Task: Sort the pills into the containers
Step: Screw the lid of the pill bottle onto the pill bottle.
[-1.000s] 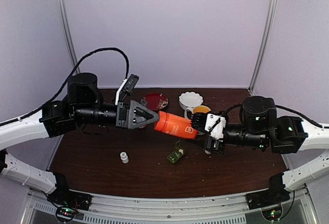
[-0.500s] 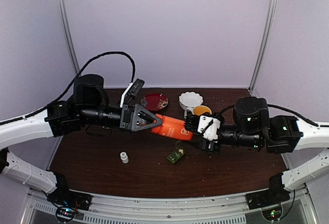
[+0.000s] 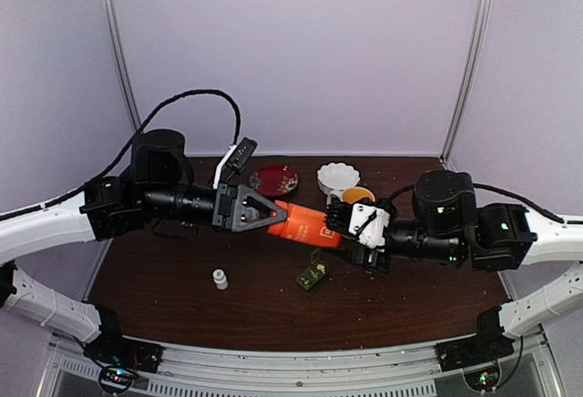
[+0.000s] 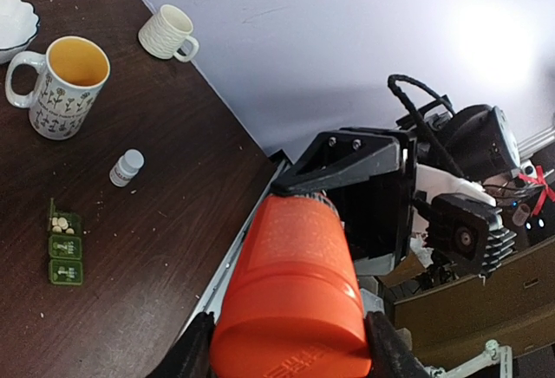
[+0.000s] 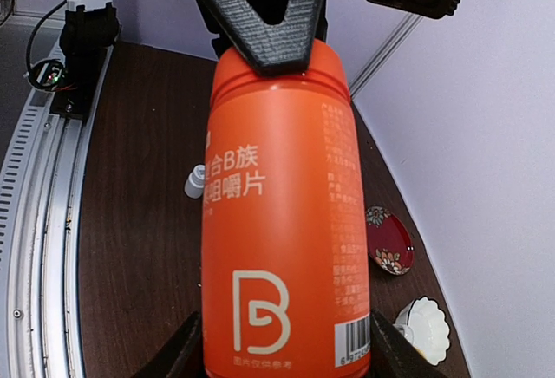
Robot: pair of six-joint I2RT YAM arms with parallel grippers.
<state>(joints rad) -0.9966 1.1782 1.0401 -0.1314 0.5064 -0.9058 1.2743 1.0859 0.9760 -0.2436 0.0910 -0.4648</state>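
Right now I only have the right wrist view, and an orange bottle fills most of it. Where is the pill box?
Observer: The top view shows the pill box on the table, nearer the arm bases than the bottle.
Operator: Is any lid open?
Observer: In the left wrist view, one end compartment is open with pale pills inside. The two lids next to it look shut.
Operator: Is anything else out there that I can't see?
Observer: A patterned mug, orange inside, stands upright farther back.
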